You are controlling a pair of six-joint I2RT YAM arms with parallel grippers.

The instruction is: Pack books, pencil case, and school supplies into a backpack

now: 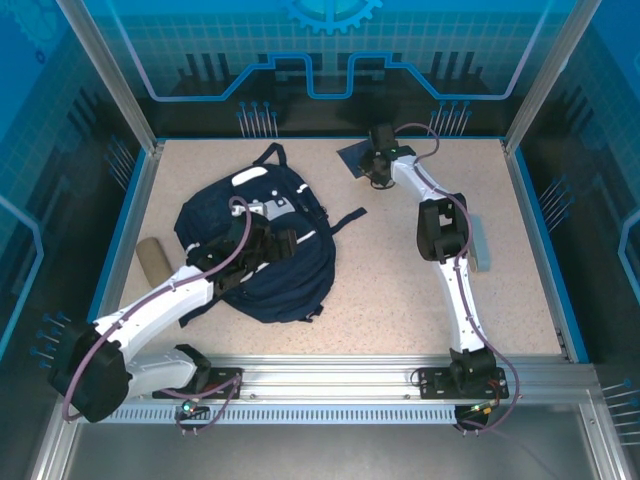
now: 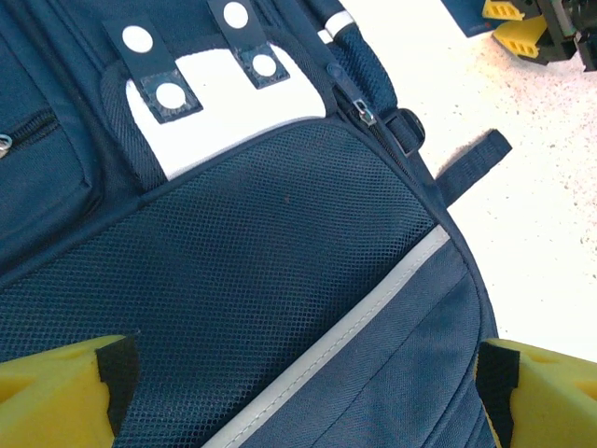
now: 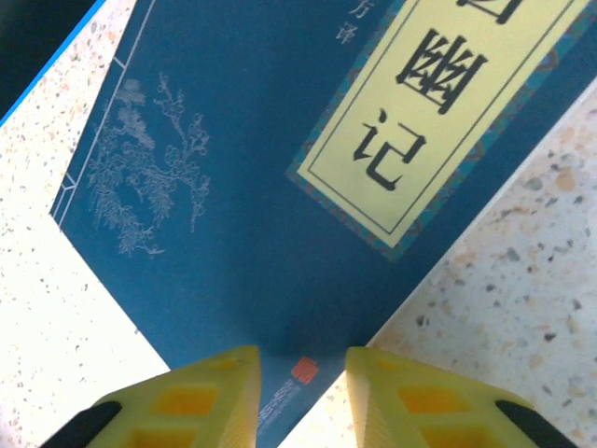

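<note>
The book [image 3: 233, 187] lies flat at the far end of the table [image 3: 522, 280]. I judge it light, floppy and slick, best pinched at an edge. My right gripper [image 3: 300, 401] straddles its near edge, jaws narrow; I cannot tell if they bite. My left gripper [image 2: 298, 401] hangs wide open over the backpack [image 2: 261, 261].

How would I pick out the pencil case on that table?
Find the big navy backpack lying left of centre on the speckled table. Look just left of it, near the table's blue left edge, for the pencil case. It is a small tan roll-shaped pouch, pale against the dark blue bag and far smaller.
</note>
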